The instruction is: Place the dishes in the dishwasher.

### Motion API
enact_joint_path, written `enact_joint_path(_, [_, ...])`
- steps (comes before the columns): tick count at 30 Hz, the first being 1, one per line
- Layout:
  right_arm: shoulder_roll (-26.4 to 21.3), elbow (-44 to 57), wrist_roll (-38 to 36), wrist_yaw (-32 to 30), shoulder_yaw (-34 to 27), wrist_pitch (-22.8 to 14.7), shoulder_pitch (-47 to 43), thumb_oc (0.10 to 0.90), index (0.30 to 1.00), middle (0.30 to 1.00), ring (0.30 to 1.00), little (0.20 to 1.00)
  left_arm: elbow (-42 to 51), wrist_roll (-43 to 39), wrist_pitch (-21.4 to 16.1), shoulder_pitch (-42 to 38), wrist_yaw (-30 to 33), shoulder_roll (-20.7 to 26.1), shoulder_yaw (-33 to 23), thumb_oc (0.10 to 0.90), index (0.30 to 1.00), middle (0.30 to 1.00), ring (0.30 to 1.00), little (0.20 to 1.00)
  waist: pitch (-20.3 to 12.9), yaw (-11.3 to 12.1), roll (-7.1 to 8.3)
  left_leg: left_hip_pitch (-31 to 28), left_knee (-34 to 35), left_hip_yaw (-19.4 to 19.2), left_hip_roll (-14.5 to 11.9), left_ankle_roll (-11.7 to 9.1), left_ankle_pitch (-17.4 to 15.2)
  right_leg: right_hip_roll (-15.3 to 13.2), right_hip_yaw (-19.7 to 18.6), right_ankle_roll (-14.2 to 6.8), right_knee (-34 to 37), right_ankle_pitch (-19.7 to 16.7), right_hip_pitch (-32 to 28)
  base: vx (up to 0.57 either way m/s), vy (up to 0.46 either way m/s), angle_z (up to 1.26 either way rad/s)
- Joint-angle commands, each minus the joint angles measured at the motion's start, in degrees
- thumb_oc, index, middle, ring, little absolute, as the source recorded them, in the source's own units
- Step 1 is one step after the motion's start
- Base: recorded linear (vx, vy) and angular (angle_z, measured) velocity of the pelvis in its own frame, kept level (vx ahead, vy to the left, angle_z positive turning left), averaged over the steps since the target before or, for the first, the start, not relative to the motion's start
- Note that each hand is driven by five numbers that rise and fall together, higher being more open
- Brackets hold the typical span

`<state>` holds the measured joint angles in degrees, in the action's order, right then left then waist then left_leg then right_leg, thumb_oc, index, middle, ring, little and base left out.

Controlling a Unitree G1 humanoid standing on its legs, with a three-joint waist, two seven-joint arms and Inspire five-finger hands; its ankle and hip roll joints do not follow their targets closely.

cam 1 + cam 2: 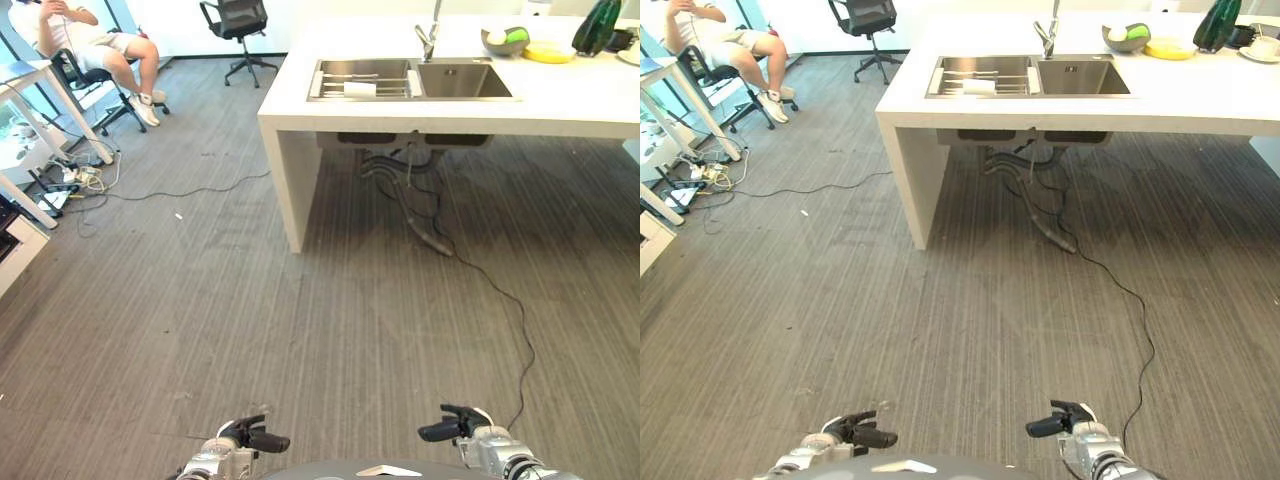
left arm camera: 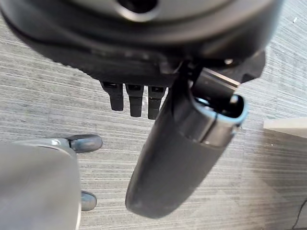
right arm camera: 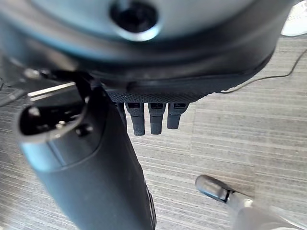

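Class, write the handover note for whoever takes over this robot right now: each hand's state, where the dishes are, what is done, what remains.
Left hand: open, holding nothing, low in front of the body.
Right hand: open, holding nothing, also low.
Dishes: a white cup lies on the rack in the left basin of the sink; a bowl and a yellow plate sit on the white counter past the sink.
Done: nothing picked up yet; the robot stands on the grey floor well short of the counter.
Left: approach, collect the dishes, load them. I see no dishwasher.
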<state>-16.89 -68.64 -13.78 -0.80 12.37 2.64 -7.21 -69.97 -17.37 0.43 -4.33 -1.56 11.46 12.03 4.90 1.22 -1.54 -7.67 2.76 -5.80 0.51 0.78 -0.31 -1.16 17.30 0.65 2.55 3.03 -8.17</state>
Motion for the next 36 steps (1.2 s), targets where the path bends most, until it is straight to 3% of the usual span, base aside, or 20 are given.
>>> enact_joint_path(1, [-3.3,3.3,-0.8,-0.9,-0.3,-3.7,-5.0,0.800,0.900,0.900,0.900,0.900,1.7,-0.7,-3.8,-6.0,0.8,2.0,-0.6,0.800,0.900,0.900,0.900,0.900,0.9,1.2,1.52,0.0,2.2,-3.5,-1.6,-2.7,-1.8,-4.2,1.2,-6.9,2.4,-2.5,-0.5,0.00,0.000,0.00])
enact_joint_path(4, [-3.3,3.3,-0.8,-0.9,-0.3,-3.7,-4.9,0.800,0.900,0.900,0.900,0.900,1.7,-0.7,-3.8,-6.0,0.8,2.0,-0.6,0.800,0.900,0.900,0.900,0.900,0.9,1.2,1.53,0.0,2.2,-3.5,-1.6,-2.7,-1.8,-4.2,1.2,-6.9,2.4,-2.5,-0.5,0.00,0.000,0.00])
enact_joint_path(6, [-4.2,9.7,-0.3,-2.6,-1.2,-5.2,-3.8,0.800,0.900,0.900,0.900,0.900,8.2,-1.3,-5.0,-4.8,2.9,3.2,-1.6,0.800,0.900,0.900,0.900,0.900,1.5,1.8,1.90,0.1,2.2,-3.7,-1.5,-2.6,-1.9,-4.5,1.4,-7.0,2.4,-2.7,-0.3,0.00,0.000,0.00])
enact_joint_path(10, [-4.2,11.9,-1.1,-4.0,-2.0,-6.6,-2.7,0.800,0.900,0.900,0.900,0.900,14.4,2.4,-6.5,-4.0,5.0,4.5,-0.4,0.800,0.900,0.900,0.900,0.900,1.7,1.9,2.06,0.1,2.2,-3.6,-1.6,-2.6,-2.0,-4.5,1.3,-7.1,2.4,-2.7,-0.3,0.00,0.000,0.00])
enact_joint_path(16, [-2.1,8.9,0.3,-5.3,-1.0,-6.7,-1.1,0.800,0.900,0.900,0.900,0.900,8.6,5.9,-6.2,-3.4,6.6,2.8,0.8,0.800,0.900,0.900,0.900,0.900,2.1,1.3,2.72,0.0,2.2,-4.1,-1.6,-2.5,-2.2,-4.4,0.7,-7.0,2.4,-2.8,0.0,0.00,0.007,-0.03])
enact_joint_path(27, [0.5,0.3,-0.4,-1.7,0.7,-4.0,-0.6,0.800,0.900,0.900,0.900,0.900,-2.6,5.3,-3.1,-1.2,2.0,-0.1,0.8,0.800,0.900,0.900,0.900,0.900,2.5,0.8,3.73,0.7,2.2,-4.2,-1.3,-2.1,-2.3,-4.6,0.2,-6.9,2.4,-3.4,0.6,0.01,0.010,-0.05])
enact_joint_path(36, [1.1,0.0,-1.2,-1.6,0.6,-4.5,-0.9,0.800,0.900,0.900,0.900,0.900,0.7,4.1,-4.0,-1.8,2.6,0.4,0.3,0.800,0.900,0.900,0.900,0.900,2.0,0.8,3.34,0.9,2.2,-3.8,-0.5,-1.7,-2.6,-5.5,0.7,-7.5,2.4,-3.9,0.5,0.01,0.022,0.00])
